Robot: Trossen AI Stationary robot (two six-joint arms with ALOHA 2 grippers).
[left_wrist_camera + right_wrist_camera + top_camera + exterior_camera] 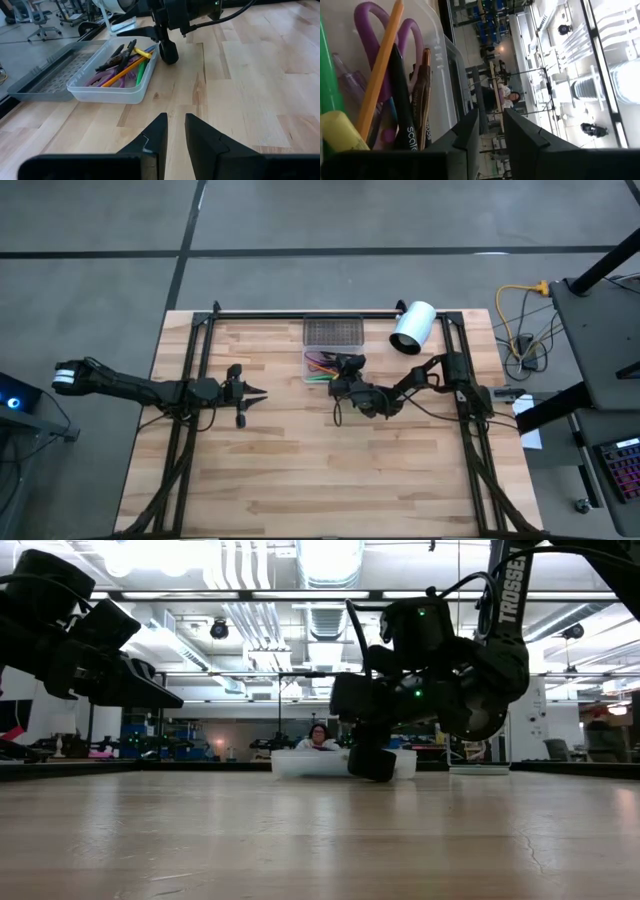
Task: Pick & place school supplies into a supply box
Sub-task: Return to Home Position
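Barely parted, empty fingers of the right gripper hang over the small clear plastic supply box, risking a snagged rim on withdrawal; left gripper idles likewise, well apart

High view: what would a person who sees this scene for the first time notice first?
The clear box at the far middle of the table, filled with coloured school supplies, draws the eye first. The right pincer hangs over its right part, open and holding nothing. The left pincer waits apart on the left, and a white cylinder lies at the far right.
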